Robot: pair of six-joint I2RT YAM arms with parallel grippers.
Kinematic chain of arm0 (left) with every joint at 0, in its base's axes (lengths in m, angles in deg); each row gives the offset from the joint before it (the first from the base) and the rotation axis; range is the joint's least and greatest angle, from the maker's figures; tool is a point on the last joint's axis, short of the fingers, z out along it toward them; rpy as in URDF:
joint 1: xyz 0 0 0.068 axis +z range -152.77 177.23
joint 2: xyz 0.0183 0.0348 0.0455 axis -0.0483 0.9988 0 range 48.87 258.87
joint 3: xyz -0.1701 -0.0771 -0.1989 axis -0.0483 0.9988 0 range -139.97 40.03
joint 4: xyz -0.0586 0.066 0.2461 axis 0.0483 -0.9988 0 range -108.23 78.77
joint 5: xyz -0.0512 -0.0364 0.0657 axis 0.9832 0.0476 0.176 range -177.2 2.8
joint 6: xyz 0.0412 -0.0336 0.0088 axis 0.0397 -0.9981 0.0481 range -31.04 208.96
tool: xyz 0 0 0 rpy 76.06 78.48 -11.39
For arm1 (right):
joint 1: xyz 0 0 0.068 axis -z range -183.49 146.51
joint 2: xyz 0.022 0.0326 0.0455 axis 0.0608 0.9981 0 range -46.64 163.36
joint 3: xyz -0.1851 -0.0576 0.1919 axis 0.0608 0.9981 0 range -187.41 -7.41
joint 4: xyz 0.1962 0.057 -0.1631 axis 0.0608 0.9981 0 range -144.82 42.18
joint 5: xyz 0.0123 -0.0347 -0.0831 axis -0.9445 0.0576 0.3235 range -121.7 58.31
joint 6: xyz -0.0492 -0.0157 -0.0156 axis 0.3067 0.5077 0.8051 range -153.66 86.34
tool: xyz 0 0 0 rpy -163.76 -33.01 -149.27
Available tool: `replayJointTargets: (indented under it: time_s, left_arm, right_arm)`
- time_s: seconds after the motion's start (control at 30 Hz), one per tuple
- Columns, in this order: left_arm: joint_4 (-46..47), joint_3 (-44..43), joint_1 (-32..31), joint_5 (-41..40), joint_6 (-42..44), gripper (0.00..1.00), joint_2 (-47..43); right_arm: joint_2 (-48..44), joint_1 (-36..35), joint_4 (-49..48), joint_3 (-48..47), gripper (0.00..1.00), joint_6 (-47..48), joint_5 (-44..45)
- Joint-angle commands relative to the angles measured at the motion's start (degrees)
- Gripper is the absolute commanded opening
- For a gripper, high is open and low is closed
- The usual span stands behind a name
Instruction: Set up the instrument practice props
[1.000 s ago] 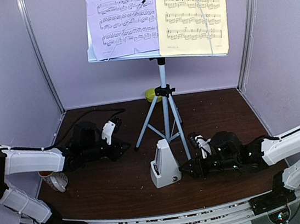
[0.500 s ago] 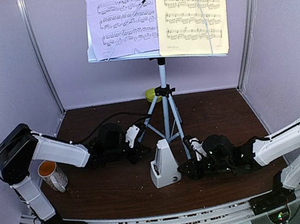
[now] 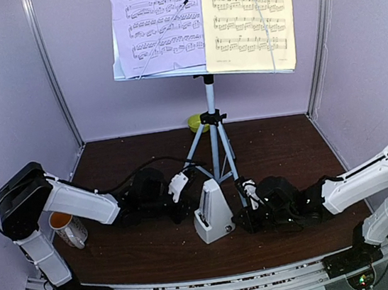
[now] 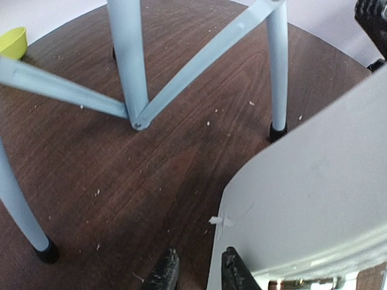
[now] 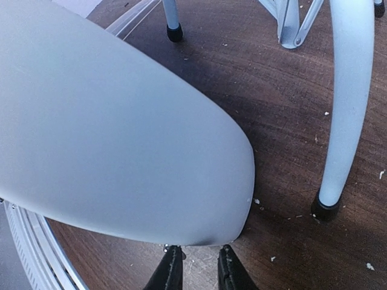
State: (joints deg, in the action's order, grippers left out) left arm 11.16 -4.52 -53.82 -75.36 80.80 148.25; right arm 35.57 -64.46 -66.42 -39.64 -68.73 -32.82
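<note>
The music stand's silver tripod (image 3: 215, 139) holds a lavender page (image 3: 157, 25) and a yellow page (image 3: 248, 16) high at the back. A small white pyramid metronome (image 3: 212, 214) stands in front of the tripod legs. My left gripper (image 3: 180, 185) lies low at the metronome's left side. In the left wrist view its jaws (image 4: 196, 275) stand a narrow gap apart over bare table, beside the metronome's edge (image 4: 314, 199). My right gripper (image 3: 249, 210) is at the metronome's right side. Its jaws (image 5: 196, 272) are narrowly open just below the metronome's white wall (image 5: 109, 133), holding nothing.
A white mug (image 3: 67, 228) with orange inside stands at the left, by the left arm's elbow. A small green bowl (image 3: 195, 122) sits at the back behind the tripod. Tripod legs (image 4: 130, 60) (image 5: 351, 90) stand close to both grippers. Purple walls enclose the table.
My left arm has swung right, from near the mug to the metronome's left side. My right gripper has stayed beside the metronome and narrowed its jaws.
</note>
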Motion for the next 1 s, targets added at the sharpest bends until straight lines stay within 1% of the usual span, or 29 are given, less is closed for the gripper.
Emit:
replayJointTargets:
  time_s: [0.0, 0.13, 0.4, 0.67, 0.73, 0.8, 0.9, 0.97]
  left_arm:
    - [4.1, 4.0, -0.6, 1.6, -1.4, 0.26, -2.1]
    - [7.8, 7.3, -1.9, 1.7, -2.7, 0.26, -3.4]
    - [13.8, 10.6, -4.8, 1.9, -4.3, 0.25, -3.7]
    - [17.3, 14.1, -5.2, 0.3, -5.9, 0.25, -5.9]
    - [17.9, 14.5, -5.2, 0.1, -6.3, 0.25, -6.3]
    - [18.1, 14.7, -5.2, -0.4, -6.7, 0.26, -6.4]
    - [17.4, 14.9, -5.2, -2.6, -7.0, 0.27, -7.1]
    - [16.5, 14.9, -4.9, -3.1, -6.7, 0.28, -7.8]
  right_arm:
    - [0.9, 0.1, 0.9, -2.7, 0.21, 1.9, 3.5]
    - [2.5, 0.0, 0.7, -4.3, 0.21, 3.6, 3.5]
    - [4.8, 0.0, 0.0, -7.8, 0.22, 7.2, 3.1]
    - [7.6, 0.1, -1.9, -10.7, 0.24, 10.1, 1.5]
    - [7.3, 0.0, -1.5, -10.9, 0.27, 10.6, 2.1]
    - [5.9, 0.1, -0.2, -10.9, 0.31, 11.3, 2.3]
    - [1.9, 0.1, 0.8, -8.6, 0.4, 11.8, 2.2]
    - [-1.2, 0.2, 0.6, -6.4, 0.48, 11.8, 1.9]
